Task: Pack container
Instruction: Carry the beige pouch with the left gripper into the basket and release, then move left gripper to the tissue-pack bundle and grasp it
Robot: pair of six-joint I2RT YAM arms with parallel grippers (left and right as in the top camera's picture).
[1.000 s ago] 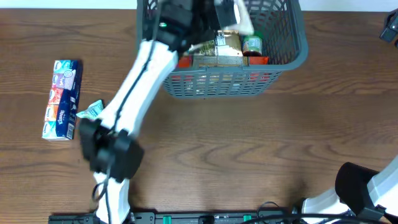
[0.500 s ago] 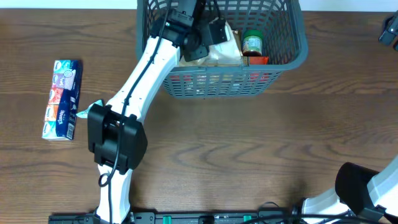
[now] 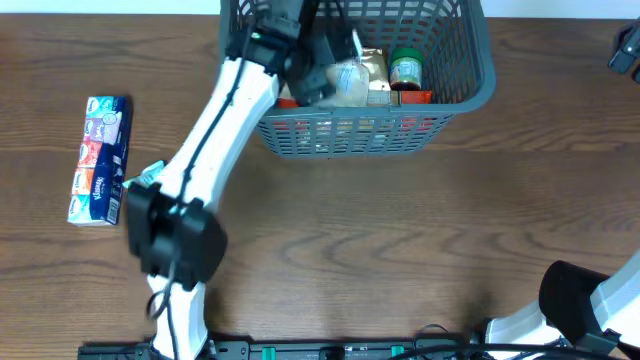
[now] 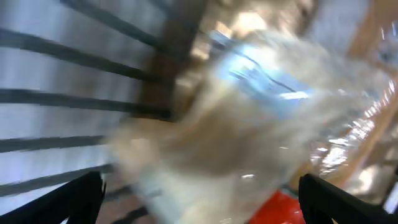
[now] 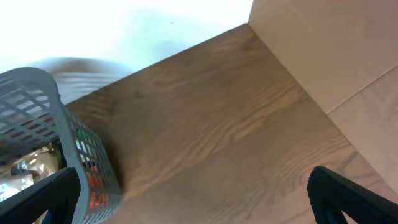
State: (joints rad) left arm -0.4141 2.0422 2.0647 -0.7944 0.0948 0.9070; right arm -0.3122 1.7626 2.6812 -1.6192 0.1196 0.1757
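The left gripper (image 4: 202, 200) is spread wide, its 2 fingers (image 4: 68, 202) at the bottom corners of the wrist view, pinching nothing that can be seen. Close ahead of them a clear bag (image 4: 249, 112) of pale contents fills the view, too blurred to tell whether it touches them. From overhead this gripper is inside the basket (image 3: 360, 135), near its left wall, with the bag just to its right. Beside the bag stands a green-lidded jar (image 3: 405, 70), with red packaging (image 3: 415, 97) under it. The basket sits at the far edge of the table (image 3: 400, 230), a little right of centre. The left arm (image 3: 215, 120) slants up to it from the near left. A tissue pack (image 3: 100, 160) lies far left, with a teal packet (image 3: 152, 175) just beside it, partly under the arm. The right gripper (image 5: 196, 199) is also spread and empty, well right of the basket
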